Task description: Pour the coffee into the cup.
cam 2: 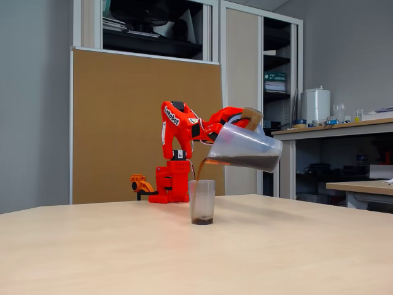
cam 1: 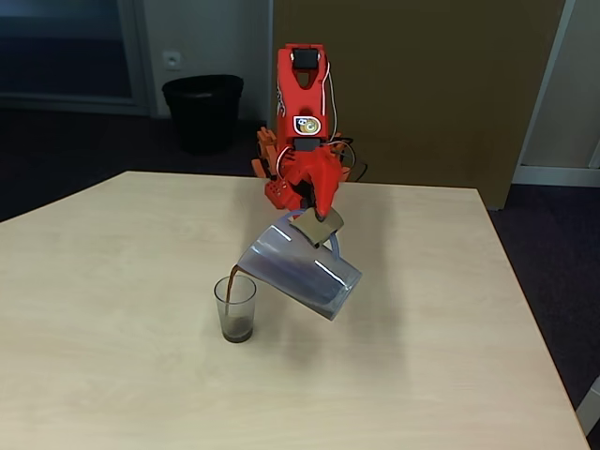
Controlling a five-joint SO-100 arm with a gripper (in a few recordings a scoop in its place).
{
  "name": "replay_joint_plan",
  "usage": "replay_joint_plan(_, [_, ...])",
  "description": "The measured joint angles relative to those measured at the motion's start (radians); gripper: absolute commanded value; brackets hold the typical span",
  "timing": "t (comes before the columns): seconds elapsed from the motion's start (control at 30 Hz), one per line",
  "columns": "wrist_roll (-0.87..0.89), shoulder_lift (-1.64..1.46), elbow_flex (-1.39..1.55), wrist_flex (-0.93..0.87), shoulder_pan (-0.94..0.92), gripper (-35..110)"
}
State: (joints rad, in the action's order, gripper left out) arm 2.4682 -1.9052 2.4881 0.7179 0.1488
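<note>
Nearest on the bench [cam 1: 112,375], the cup [cam 1: 234,307] is being filled with coffee [cam 1: 238,327] from a tilted jug [cam 1: 300,267], whose cardboard tab [cam 1: 316,226] is clamped by the claw [cam 1: 314,214].

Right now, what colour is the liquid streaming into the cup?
Dark brown coffee, clearest in a fixed view, falling into the cup.

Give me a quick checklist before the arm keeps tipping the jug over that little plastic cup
1. Grip: red end effector shut on the cardboard tab of the translucent bluish handled jug: ok.
2. Dark brown coffee stream falls inside the small clear plastic cup: ok.
3. Cup upright on the pale wooden table: ok.
4. Cup level low, room left: ok.
5. Spills on table: none seen, ok.
6. Spout clear of cup rim: ok.
</note>
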Motion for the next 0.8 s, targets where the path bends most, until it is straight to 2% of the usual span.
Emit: replay_joint_plan(0.8, [0.035,0.054,0.0,0.046,0.0,0])
